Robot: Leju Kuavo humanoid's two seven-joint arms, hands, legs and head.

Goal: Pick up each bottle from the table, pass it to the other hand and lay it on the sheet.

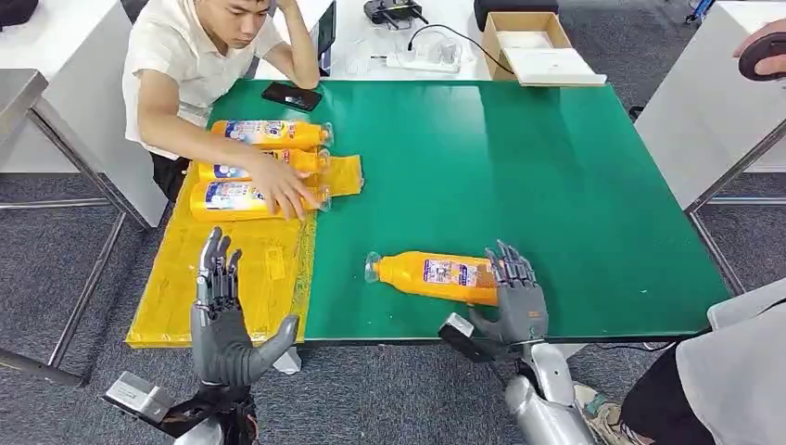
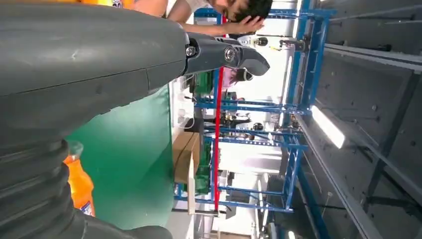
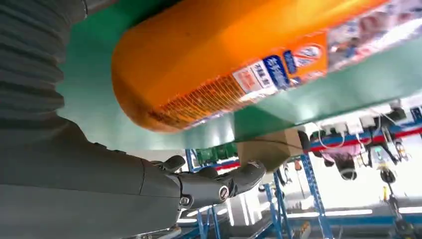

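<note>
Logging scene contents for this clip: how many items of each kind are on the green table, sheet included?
Orange bottles: 4, with three on the yellow sheet under the person's hand and one on the green table by the right hand
Yellow sheet: 1
Black phone: 1
Total: 6

Bright even overhead light, soft shadows; wrist views blown out at background, near hand covers blurred.

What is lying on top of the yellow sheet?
Three orange bottles lie side by side on the far end of the yellow sheet. A person's hand rests across the nearer two, covering part of their labels. The near end is bare.
</note>
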